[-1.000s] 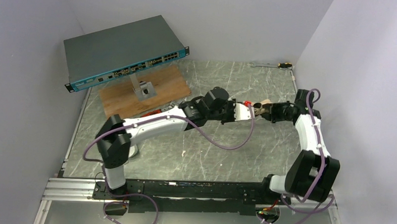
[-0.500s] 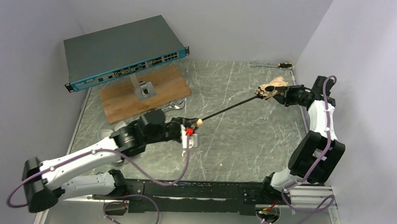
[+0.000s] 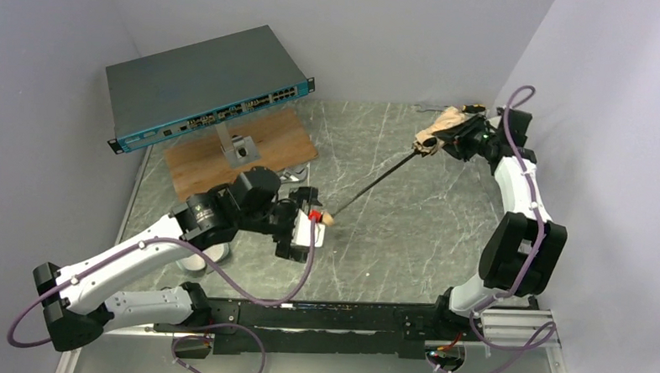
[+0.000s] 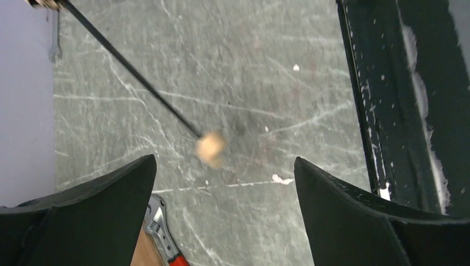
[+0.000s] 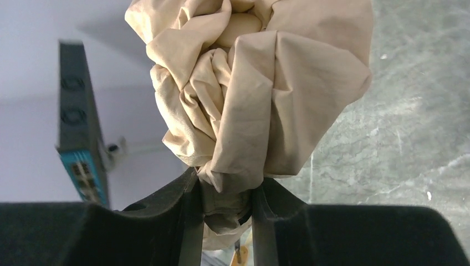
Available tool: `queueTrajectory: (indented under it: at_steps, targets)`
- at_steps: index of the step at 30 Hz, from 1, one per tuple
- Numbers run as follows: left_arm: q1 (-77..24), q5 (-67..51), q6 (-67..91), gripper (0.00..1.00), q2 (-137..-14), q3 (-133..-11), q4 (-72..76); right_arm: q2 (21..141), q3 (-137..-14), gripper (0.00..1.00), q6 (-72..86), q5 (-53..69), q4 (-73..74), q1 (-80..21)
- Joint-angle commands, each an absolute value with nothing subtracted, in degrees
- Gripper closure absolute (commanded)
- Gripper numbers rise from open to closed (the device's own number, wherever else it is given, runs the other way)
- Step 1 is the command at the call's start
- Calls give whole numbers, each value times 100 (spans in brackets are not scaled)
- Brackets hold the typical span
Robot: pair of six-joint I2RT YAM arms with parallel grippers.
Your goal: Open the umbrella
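Observation:
The umbrella's tan fabric bundle (image 3: 443, 124) hangs at the back right, with my right gripper (image 3: 459, 135) shut on it. In the right wrist view the crumpled tan fabric (image 5: 260, 83) is pinched between the jaws of my right gripper (image 5: 224, 194). The thin black shaft (image 3: 373, 182) is drawn out and slants down to the cream handle (image 3: 326, 218). My left gripper (image 3: 315, 228) stands wide open just beside that handle. In the left wrist view the blurred handle (image 4: 210, 148) lies free beyond the fingertips of my left gripper (image 4: 224, 166), and the shaft (image 4: 133, 69) runs up left.
A network switch (image 3: 205, 84) stands on a post over a wooden board (image 3: 269, 146) at the back left. A spanner (image 3: 435, 109) lies by the back wall, and a red-handled adjustable wrench (image 4: 161, 227) lies near the board. The black rail (image 4: 382, 111) runs along the front edge.
My left gripper has let go of the handle and opened wide. The right arm has carried the fabric bundle farther back, and the shaft stretched out long between the arms.

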State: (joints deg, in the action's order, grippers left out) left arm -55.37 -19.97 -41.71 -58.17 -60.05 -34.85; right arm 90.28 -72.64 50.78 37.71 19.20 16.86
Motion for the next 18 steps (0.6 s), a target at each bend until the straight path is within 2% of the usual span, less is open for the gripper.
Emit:
queueTrajectory:
  at_steps: [1,6,12,15,18]
  targets:
    - [-5256,-2955,-3587,0,-6080,-7018,-3823,8309,-7462,100,3462,3869,1311,1397]
    - [-4520,-3660,-2563,0,-6996,-8461,-3637,8196,-7733,100,1883,5671,1470,1335]
    - [-3951,-4874,-1912,0,-8796,-10840,-4538,8081,-8640,98,-660,7481,3943,1225]
    - [-3931,-4793,-1778,0,-9176,-11134,-4254,7849,-8813,93,-1560,7874,4888,1045]
    - [-3940,-4741,-1350,0,-9262,-10982,-3611,7562,-8859,89,-2115,7679,5415,591]
